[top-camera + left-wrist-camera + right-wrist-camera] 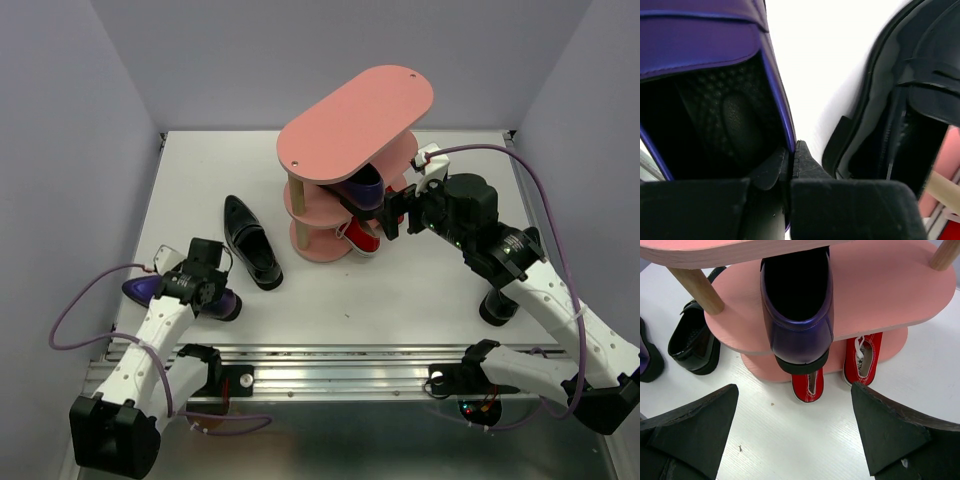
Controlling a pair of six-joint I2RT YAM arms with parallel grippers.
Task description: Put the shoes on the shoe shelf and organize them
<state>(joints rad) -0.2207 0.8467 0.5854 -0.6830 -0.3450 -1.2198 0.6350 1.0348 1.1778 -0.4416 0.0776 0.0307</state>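
Shoe shelf [355, 100]: 2 red sneakers [862, 360] on bottom tier; 1 purple shoe [800, 340] on middle tier, heel overhanging
Right gripper [794, 390]: spread wide, empty; faces that heel, likely to square it
Left gripper [791, 156]: pinching second purple shoe [700, 45] by its side wall on the table [400, 300], ready to lift
Black loafer [250, 243]: on table; unplaced

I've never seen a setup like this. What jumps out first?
The pink three-tier shoe shelf at back centre, a glossy dark purple shoe on its middle board and red sneakers beneath. At near left, the left end effector pinches the rim of the second purple shoe, beside a black leather loafer.
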